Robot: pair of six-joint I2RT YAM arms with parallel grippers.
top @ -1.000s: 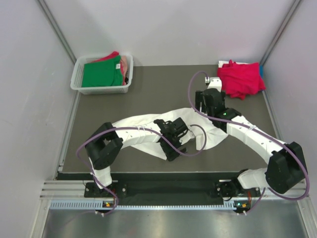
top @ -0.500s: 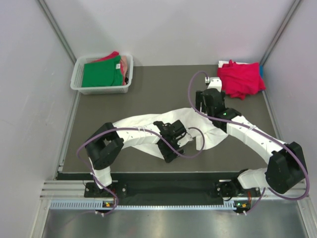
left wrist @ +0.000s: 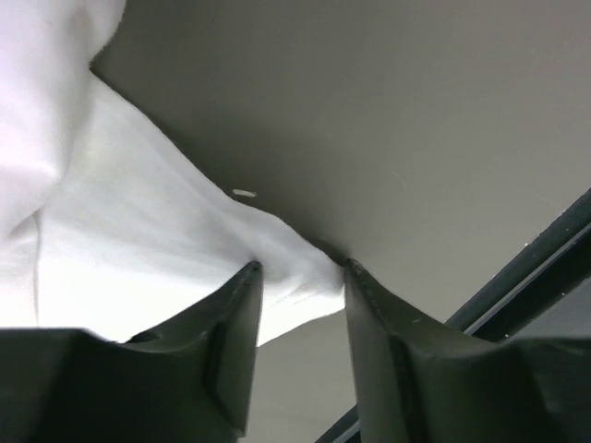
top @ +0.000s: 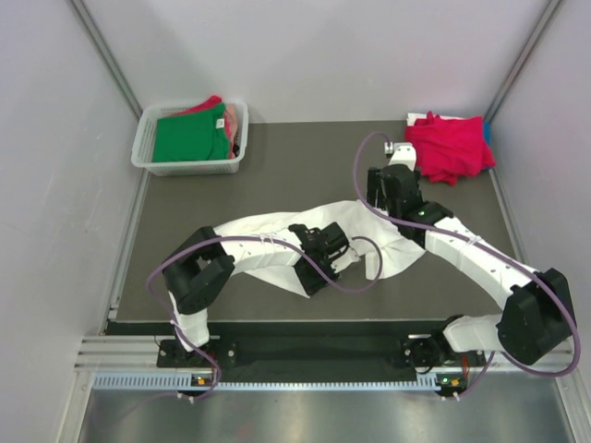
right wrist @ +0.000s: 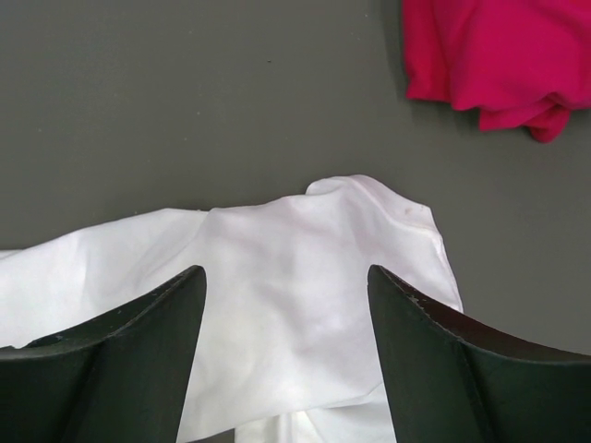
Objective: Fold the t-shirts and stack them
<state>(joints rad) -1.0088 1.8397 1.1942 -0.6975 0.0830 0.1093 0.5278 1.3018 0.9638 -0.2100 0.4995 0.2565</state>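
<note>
A white t-shirt (top: 268, 235) lies crumpled across the middle of the dark table (top: 305, 157). My left gripper (top: 319, 270) is low at its near edge. In the left wrist view the shirt's hemmed corner (left wrist: 297, 288) lies between the two fingertips of the left gripper (left wrist: 300, 268); the jaws stand partly closed, a gap still between them. My right gripper (top: 388, 196) hovers open over the shirt's far right part (right wrist: 295, 231), and in the right wrist view the shirt shows well below, between the right gripper's (right wrist: 284, 272) wide-spread fingers. A heap of red t-shirts (top: 450, 146) lies at the back right.
A clear plastic bin (top: 189, 167) at the back left holds a folded green shirt (top: 189, 137) over red ones. Grey walls close in the table on three sides. The table's near edge and a black rail (left wrist: 545, 254) run just beyond the left gripper.
The left jaws have narrowed a lot around the white shirt's corner, and that gripper has edged slightly left. The right jaws have narrowed a little; that arm has hardly moved.
</note>
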